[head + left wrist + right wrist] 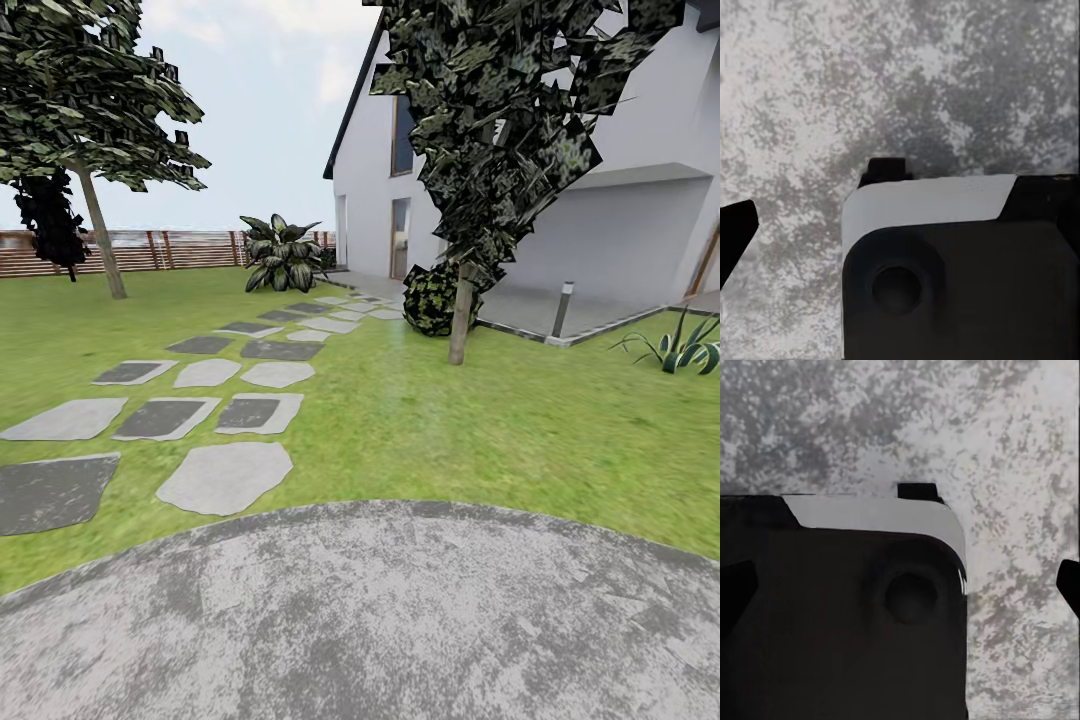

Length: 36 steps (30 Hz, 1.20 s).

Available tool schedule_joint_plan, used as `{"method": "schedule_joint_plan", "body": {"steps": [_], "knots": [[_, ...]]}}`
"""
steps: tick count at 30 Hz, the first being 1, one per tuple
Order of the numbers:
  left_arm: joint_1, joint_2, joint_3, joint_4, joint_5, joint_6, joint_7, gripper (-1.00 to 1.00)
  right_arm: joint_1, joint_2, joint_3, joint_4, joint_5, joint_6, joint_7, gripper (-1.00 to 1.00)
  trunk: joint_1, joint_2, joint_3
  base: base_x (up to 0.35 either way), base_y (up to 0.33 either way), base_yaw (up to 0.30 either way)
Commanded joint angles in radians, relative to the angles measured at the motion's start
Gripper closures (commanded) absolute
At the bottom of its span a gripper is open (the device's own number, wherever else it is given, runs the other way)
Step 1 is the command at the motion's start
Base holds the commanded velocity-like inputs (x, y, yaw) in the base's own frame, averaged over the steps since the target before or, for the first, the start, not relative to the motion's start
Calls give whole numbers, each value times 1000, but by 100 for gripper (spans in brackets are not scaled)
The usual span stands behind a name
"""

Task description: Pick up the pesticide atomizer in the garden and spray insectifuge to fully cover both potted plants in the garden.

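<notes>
Mottled grey paving of the round patio (400, 620) fills the lower part of the head view, its curved edge meeting the green lawn (480, 420) of the garden. Stepping stones (225, 477), some pale and some dark, run from the lower left up toward the middle of the frame, ending near a white house (640, 230) at upper right. A tree (95, 225) stands at the left before a brown slatted fence (120, 250), and another dark-leaved tree (460, 310) rises at centre right beside a round bush (430, 298). A grey bollard lamp (563, 308) stands by the house, and a striped agave clump (685, 348) grows at the right edge. A broad-leaved plant (282, 255) sits far back at centre.

Both wrist views look down on the same mottled paving past a dark and white part of the robot's body (960, 270); black shapes sit at the frame edges, and I cannot tell how either gripper stands.
</notes>
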Motion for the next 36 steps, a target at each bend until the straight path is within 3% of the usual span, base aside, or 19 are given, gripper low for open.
{"method": "schedule_joint_plan", "body": {"steps": [1, 7, 10, 18, 36], "knots": [[-3, 0, 0, -3, 0, -1, 1, -100, 1, 0, -1, -35, -1, 3, -1, -100, 0, -1, -1, 0, 0, 0], [-68, 0, -1, -9, 0, -2, -2, -100, 1, 0, -1, -236, -2, 8, 1, -100, 0, -1, -1, 0, 0, 0], [-78, 0, -2, -11, -2, -4, -2, -100, 1, 0, 0, -282, 2, 6, 6, -100, 0, -1, -1, 0, 0, 0], [-79, 0, -2, -69, 0, -5, 0, -100, 1, -1, -1, -293, -2, -5, 7, -100, 0, -1, -1, 0, 0, 0], [-79, 0, 11, -74, 12, -5, -8, -100, 1, 0, -1, -289, -2, -6, 6, -100, 0, -1, -1, 0, 0, 0]]}}
